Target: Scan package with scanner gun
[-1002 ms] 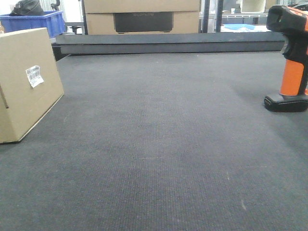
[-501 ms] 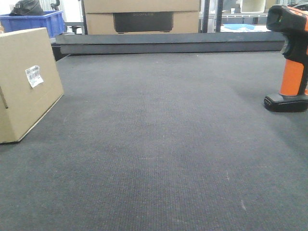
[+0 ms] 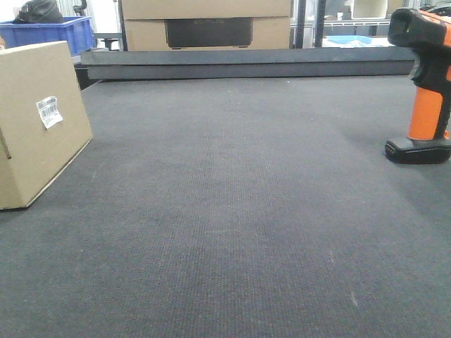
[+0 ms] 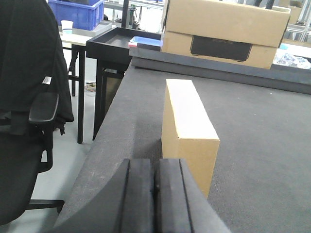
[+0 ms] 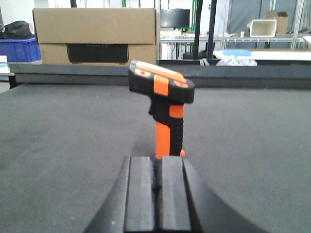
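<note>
Box [image 3: 39, 120] stands on edge at the desk's [image 3: 232, 211] left side, barcode label [image 3: 50, 111] facing inward twd the middle, prob so a scanner can read it w/o turning the box. Scanner [image 3: 425, 84] stands upright on its flat black foot at the far right, well apart from the box, nose pointing left.

Left fingers [image 4: 154, 194] closed, pads pressed together, nothing between; they hang just behind the box's narrow end [image 4: 187, 131]. Right fingers [image 5: 156, 189] also closed & empty, lined up right behind the scanner [image 5: 163, 109], not touching it.

Box: plain brown cardboard, slab-shaped, sharp corners, matte. Scanner: pistol shape, hard black plastic w/ orange grip, ribbed black strip down the handle. Desk: dark grey woven mat, rough, likely grippy.

Scene fits either before pickup or after scanner set back down; can't tell which.
</note>
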Robot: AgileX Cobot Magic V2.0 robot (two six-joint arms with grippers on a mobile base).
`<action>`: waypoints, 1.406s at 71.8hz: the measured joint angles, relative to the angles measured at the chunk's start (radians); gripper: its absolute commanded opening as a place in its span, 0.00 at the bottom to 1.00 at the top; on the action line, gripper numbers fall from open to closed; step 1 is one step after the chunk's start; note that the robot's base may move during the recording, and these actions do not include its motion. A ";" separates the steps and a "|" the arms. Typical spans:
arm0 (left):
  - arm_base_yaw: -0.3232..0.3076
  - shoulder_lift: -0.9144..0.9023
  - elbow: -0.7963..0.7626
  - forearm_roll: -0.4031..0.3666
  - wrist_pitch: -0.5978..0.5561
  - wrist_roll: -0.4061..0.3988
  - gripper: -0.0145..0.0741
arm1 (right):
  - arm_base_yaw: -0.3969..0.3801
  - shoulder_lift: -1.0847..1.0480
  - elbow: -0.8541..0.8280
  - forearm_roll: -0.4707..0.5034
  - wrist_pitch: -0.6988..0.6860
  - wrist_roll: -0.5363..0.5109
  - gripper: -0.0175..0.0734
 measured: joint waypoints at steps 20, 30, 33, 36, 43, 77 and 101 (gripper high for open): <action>0.000 0.000 0.000 0.000 0.000 0.000 0.05 | 0.000 -0.002 0.001 0.004 0.010 -0.003 0.01; 0.000 0.000 0.000 0.000 0.000 0.000 0.05 | 0.000 -0.002 0.001 0.003 0.012 -0.003 0.01; 0.000 0.000 0.000 0.000 0.000 0.000 0.05 | 0.000 -0.002 0.001 0.003 0.012 -0.003 0.01; 0.000 0.000 0.000 0.000 0.000 0.000 0.05 | 0.000 -0.002 0.001 0.003 0.012 -0.003 0.01; 0.000 0.000 0.000 0.000 0.000 0.000 0.05 | 0.000 -0.002 0.001 0.003 0.012 -0.003 0.01; 0.000 0.000 0.112 -0.072 -0.212 0.175 0.05 | 0.000 -0.002 0.002 0.003 0.012 -0.003 0.01; 0.006 -0.001 0.414 -0.267 -0.517 0.316 0.05 | 0.000 -0.002 0.002 0.003 0.012 -0.003 0.01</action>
